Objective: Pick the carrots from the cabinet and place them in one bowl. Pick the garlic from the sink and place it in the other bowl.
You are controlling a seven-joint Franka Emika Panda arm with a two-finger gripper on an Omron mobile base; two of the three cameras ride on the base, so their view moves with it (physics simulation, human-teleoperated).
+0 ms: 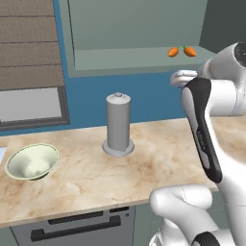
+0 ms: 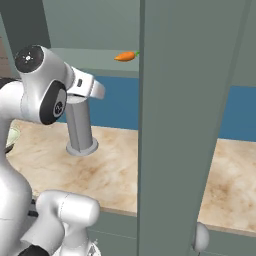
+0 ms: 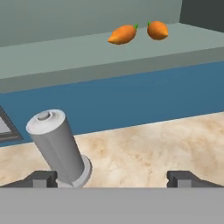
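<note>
Hand (image 3: 112, 178) open; carrots (image 3: 124, 34) near cabinet (image 3: 65, 54) edge.

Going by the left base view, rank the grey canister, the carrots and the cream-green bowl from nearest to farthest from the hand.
1. The carrots, on the cabinet shelf just above the hand.
2. The grey canister, mid-counter, to its left.
3. The cream-green bowl, at the counter's far left end.

The white arm (image 1: 211, 144) is seen rising from its base, bent at a dark-trimmed elbow, with the forearm directed forward and upward. The gripper (image 3: 112, 178) is held wide open and empty, its two dark fingers (image 3: 40, 178) set far apart.
</note>
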